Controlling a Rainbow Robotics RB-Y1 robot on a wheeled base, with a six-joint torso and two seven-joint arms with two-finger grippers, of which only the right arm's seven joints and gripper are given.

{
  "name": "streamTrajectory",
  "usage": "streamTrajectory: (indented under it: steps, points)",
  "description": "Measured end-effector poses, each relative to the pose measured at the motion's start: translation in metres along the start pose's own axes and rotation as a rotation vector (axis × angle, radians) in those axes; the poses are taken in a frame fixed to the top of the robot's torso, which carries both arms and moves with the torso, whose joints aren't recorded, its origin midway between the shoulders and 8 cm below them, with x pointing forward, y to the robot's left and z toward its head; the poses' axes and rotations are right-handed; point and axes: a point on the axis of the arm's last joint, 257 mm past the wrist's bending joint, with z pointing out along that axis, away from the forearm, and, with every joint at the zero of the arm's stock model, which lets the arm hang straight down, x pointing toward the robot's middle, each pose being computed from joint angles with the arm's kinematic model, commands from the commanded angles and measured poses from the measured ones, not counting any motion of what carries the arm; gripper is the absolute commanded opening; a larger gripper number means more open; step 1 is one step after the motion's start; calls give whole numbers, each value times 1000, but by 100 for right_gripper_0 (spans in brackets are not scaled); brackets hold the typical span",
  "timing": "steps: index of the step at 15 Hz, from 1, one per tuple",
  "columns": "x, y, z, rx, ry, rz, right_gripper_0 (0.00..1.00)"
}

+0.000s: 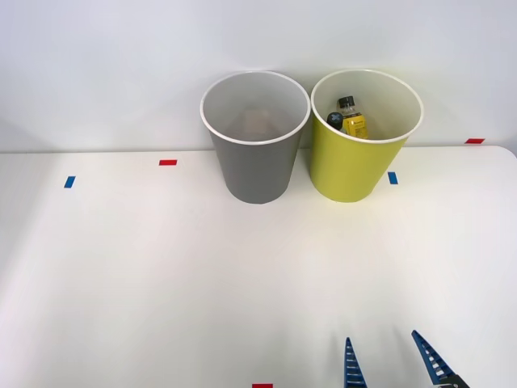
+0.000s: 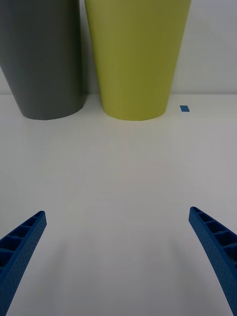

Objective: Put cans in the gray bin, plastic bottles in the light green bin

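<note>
I am looking at my right gripper (image 1: 386, 362) hanging low over the white table (image 1: 121, 275), and its two blue ribbed fingers (image 2: 22, 247) are spread wide apart with nothing between them. It is holding nothing.

I will use the tall round yellow-green plastic bin (image 1: 355, 162) as my marker. It is standing at the far side of the table, well apart from the gripper and almost straight ahead of it. Inside this bin the small plastic bottles (image 1: 350, 118) are lying against the white wall: I am seeing one with a black cap and a yellow label, and another dark cap just beside it.

The tall round gray plastic bin (image 1: 257, 166) is standing just beside the yellow-green bin, on the robot's left of it. The two rims are nearly touching. I am seeing a faint reddish patch deep inside the gray bin, but I cannot tell what it is.

A small blue tape mark (image 2: 184, 108) is sitting on the table near the foot of the yellow-green bin, on the robot's right.
</note>
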Motion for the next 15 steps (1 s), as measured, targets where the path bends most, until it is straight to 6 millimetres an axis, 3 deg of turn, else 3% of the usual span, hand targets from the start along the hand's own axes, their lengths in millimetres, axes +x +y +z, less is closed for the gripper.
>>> streamTrajectory:
  steps: [15]
  points:
    - [0, 0, 0, 0, 0, 0, 100]
